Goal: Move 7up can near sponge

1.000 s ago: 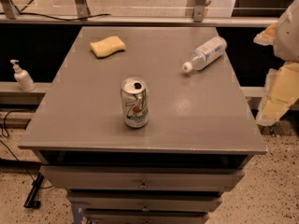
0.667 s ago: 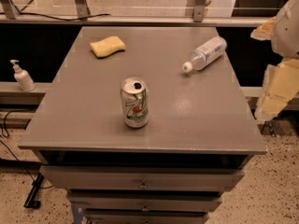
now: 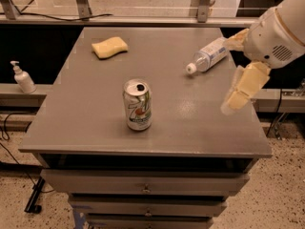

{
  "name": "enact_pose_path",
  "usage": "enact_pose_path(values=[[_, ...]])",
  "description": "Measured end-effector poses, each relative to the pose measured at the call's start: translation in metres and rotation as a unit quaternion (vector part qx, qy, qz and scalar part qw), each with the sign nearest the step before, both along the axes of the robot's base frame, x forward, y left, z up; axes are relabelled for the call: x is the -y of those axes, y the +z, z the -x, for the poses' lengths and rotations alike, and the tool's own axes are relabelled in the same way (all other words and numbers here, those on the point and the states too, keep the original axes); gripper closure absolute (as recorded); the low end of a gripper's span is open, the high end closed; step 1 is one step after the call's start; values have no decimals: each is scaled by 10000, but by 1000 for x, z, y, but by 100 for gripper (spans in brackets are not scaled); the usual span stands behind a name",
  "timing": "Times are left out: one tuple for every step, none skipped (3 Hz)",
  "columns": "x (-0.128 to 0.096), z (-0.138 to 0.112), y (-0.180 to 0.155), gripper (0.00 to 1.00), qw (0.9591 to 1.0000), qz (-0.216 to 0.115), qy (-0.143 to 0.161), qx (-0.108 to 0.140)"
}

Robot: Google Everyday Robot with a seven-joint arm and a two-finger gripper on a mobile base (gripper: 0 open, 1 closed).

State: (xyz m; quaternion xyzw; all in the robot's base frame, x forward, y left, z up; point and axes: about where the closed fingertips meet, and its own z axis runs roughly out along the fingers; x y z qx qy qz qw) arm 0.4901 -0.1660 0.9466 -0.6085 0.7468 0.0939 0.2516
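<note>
Approach step, nothing grasped: my gripper (image 3: 237,97) hovers over the counter's (image 3: 95,123) 3 o'clock edge, spread open; 7up can (image 3: 137,105) stands upright centre-front, sponge (image 3: 110,47) well apart at its 11 o'clock; next I'd reach toward 9 o'clock for the can.

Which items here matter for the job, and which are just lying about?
Job: can, upright, centre; sponge, far left; hand, above the table at right.
Lying about: bottle, on its side, far right; pump dispenser, left of the table.
</note>
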Motion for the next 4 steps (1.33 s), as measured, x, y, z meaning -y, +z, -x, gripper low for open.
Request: enact_pose_path(values=[[-46,-2,-20,0,9925,-1100,402,-365],[-76,3,-30,0,9712,-2161,685,-729],[-87,6,-22,0,9630,-2460,752,-806],[-86,6,-22,0,9634,-2444,755,-804]])
